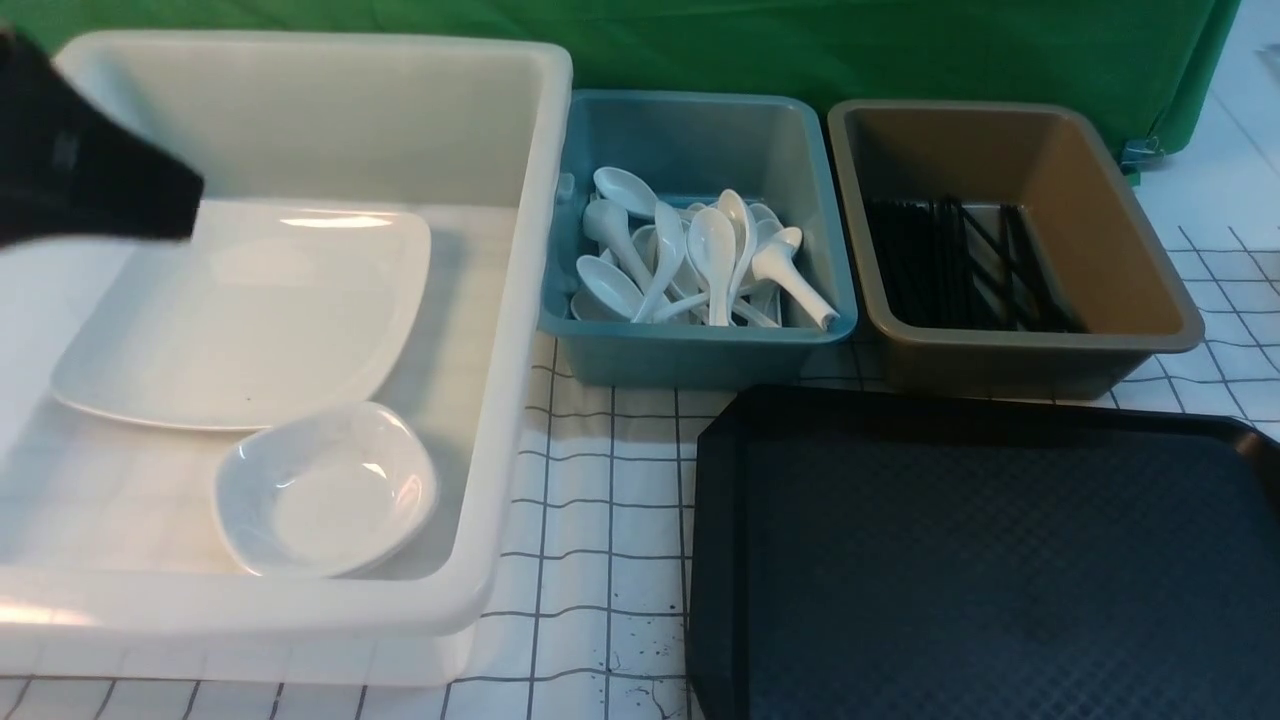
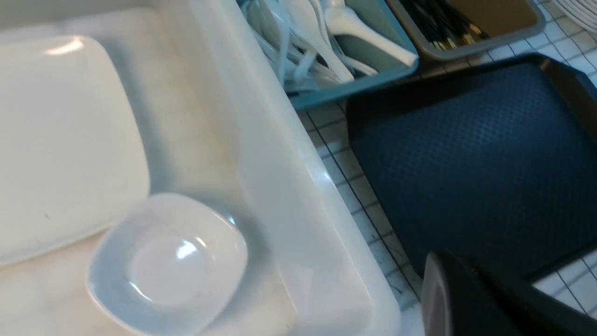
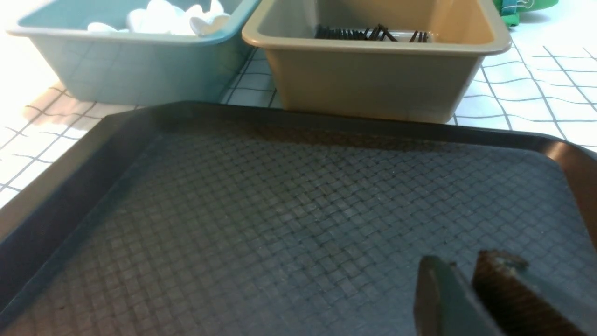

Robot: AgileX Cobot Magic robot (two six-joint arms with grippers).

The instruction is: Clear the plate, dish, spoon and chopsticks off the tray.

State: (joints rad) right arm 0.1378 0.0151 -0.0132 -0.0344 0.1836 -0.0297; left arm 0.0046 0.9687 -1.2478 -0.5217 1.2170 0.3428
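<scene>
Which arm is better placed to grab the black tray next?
Right. The right gripper hangs just over the tray; the left gripper is over by the white tub.

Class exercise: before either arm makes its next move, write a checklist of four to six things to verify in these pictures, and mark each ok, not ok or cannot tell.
1. Tray bare of tableware: ok in the part that shows; its near edge is out of view.
2. Plate lies flat in the white tub: ok.
3. Small dish in the same tub, beside the plate: ok; whether they touch, cannot tell.
4. Spoons in the blue bin: ok.
5. Chopsticks in the brown bin: ok.
6. Right gripper holds nothing, jaws slightly apart over the tray: ok.
</scene>
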